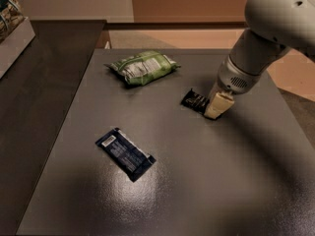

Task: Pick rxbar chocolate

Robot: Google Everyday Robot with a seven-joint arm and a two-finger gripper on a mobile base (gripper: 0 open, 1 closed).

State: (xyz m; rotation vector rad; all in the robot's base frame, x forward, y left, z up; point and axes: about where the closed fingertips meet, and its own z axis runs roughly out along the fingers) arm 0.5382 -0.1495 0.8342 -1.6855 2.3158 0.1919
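Rxbar chocolate [193, 100] is lying on the table [211, 181], right of the green chip bag [143, 67]. End effector [217, 105] is hovering farther right, overlapping the bar's end; cannot tell if clenched.

Three things lay on the worktop [221, 181]. The chip bag [142, 67] sat toward the far edge, left of centre. The rxbar chocolate [194, 101] lay nearer and to the right of the bag, apart from it. The claw [215, 108] stood at the bar's right end, either touching it or just over it. The larger wrapper [125, 153] lay at the near left, slanted, well apart from both. A side counter [44, 107] ran along the worktop's left, with a box [12, 21] at its far end.
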